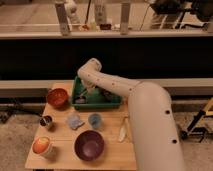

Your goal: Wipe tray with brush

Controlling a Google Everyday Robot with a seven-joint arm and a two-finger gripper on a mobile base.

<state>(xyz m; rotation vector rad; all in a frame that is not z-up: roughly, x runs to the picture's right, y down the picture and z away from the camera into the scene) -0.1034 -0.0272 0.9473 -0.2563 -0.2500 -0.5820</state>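
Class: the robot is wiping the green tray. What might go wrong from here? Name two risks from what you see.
1. The gripper sits low inside the tray, towards its left. A hard sweep might shove the tray, which lies at the far side of the table.
2. The red bowl stands close to the tray's left wall, so a sliding tray might knock it.
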